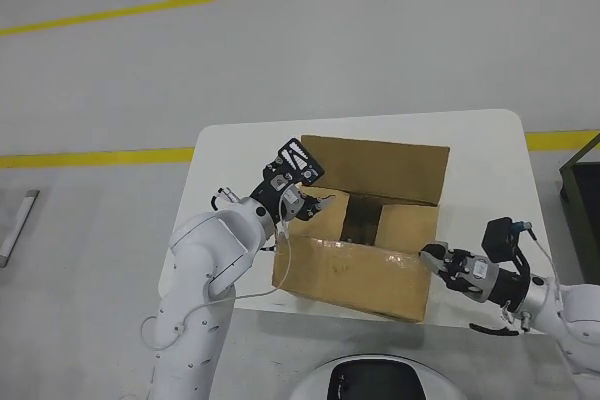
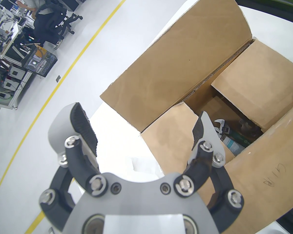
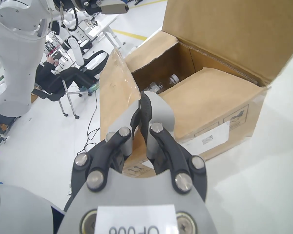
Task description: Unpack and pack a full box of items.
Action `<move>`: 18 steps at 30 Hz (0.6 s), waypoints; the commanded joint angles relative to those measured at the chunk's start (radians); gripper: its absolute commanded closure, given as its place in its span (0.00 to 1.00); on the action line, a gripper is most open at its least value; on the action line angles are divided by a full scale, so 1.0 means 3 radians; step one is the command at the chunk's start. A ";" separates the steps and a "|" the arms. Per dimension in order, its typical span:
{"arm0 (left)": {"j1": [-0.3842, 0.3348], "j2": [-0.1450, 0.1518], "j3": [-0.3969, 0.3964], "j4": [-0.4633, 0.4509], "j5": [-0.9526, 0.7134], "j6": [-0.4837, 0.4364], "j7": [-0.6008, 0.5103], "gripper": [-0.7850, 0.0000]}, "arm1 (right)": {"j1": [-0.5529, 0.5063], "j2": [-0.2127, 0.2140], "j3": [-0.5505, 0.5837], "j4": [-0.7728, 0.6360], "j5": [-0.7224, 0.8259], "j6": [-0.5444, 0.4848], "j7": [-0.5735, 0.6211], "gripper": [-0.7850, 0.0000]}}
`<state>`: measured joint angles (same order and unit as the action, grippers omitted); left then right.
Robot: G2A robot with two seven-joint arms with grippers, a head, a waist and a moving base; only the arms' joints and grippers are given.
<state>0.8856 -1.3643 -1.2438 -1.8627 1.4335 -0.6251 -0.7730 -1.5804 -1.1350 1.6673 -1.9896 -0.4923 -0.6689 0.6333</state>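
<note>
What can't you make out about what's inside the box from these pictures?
- Most contents of the box: top view, the side flaps leave only a dark gap.
- Handle of the wrench and the items beside it: left wrist view, cut off by the near flap.
- The clear bottle: right wrist view, small, partly behind a side flap.

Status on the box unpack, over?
Left claw open over box. Right claw shut on front flap. Wrench and bottles inside. Side flaps folded in, partly covering them.
</note>
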 commanded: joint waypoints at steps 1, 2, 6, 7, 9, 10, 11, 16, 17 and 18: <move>0.0000 0.0000 0.0000 0.0000 0.0000 0.0000 0.0000 0.00 | 0.0067 0.0007 0.0051 -0.0020 -0.0112 -0.0017 -0.0102 1.00; 0.0000 0.0000 0.0000 0.0000 0.0000 0.0000 0.0000 0.00 | 0.0102 0.0010 0.0072 -0.0031 -0.0203 -0.0036 -0.0159 1.00; 0.0000 0.0000 0.0000 0.0000 0.0000 0.0000 0.0000 0.00 | 0.0241 0.0015 0.0113 -0.0114 -0.0644 -0.0207 -0.0515 1.00; 0.0000 0.0000 0.0000 0.0000 0.0000 0.0000 0.0000 0.00 | 0.0260 0.0014 0.0111 -0.0119 -0.0737 -0.0260 -0.0635 1.00; 0.0000 0.0000 0.0000 0.0000 0.0000 0.0000 0.0000 0.00 | 0.0273 0.0009 0.0095 -0.0123 -0.0889 -0.0351 -0.0869 1.00; 0.0000 0.0000 0.0000 0.0000 0.0000 0.0000 0.0000 0.00 | 0.0272 0.0007 0.0096 -0.0122 -0.0981 -0.0364 -0.0977 1.00; 0.0000 0.0000 0.0000 0.0000 0.0000 0.0000 0.0000 0.00 | 0.0260 0.0004 0.0087 -0.0118 -0.1074 -0.0368 -0.1073 1.00; 0.0000 0.0000 0.0000 0.0000 0.0000 0.0000 0.0000 0.00 | 0.0159 -0.0010 0.0034 -0.0126 -0.1516 -0.0386 -0.1573 1.00; 0.0000 0.0000 0.0000 0.0000 0.0000 0.0000 0.0000 0.00 | 0.0144 -0.0010 0.0032 -0.0126 -0.1603 -0.0400 -0.1644 1.00; 0.0000 0.0000 0.0000 0.0000 0.0000 0.0000 0.0000 0.00 | 0.0128 -0.0010 0.0029 -0.0121 -0.1676 -0.0413 -0.1713 1.00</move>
<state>0.8856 -1.3643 -1.2438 -1.8627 1.4335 -0.6251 -0.7730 -1.5375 -1.1382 1.6766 -2.0273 -0.9696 -0.7886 0.1426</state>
